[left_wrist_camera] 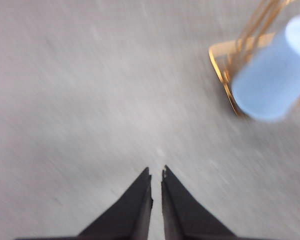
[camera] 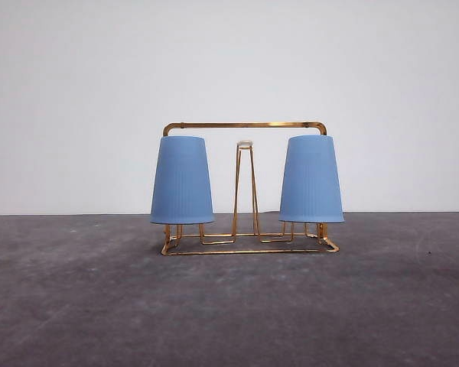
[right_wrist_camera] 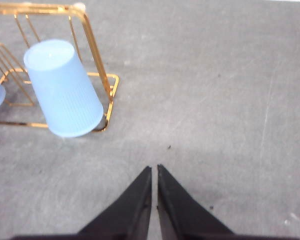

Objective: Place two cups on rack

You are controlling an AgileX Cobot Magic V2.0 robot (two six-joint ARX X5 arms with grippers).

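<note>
Two light blue ribbed cups hang upside down on the gold wire rack (camera: 245,125) in the middle of the table: one cup (camera: 182,180) on its left side, the other cup (camera: 311,180) on its right. A white-tipped prong (camera: 245,144) stands bare between them. The blurred left wrist view has the left cup (left_wrist_camera: 272,75) and the rack's base (left_wrist_camera: 220,62) off to one side of my left gripper (left_wrist_camera: 156,173), which is shut and empty over bare table. My right gripper (right_wrist_camera: 154,169) is shut and empty too, apart from the right cup (right_wrist_camera: 63,89) and the rack (right_wrist_camera: 97,50).
The dark grey table (camera: 229,306) stretches around the rack, with a plain white wall (camera: 229,61) behind it.
</note>
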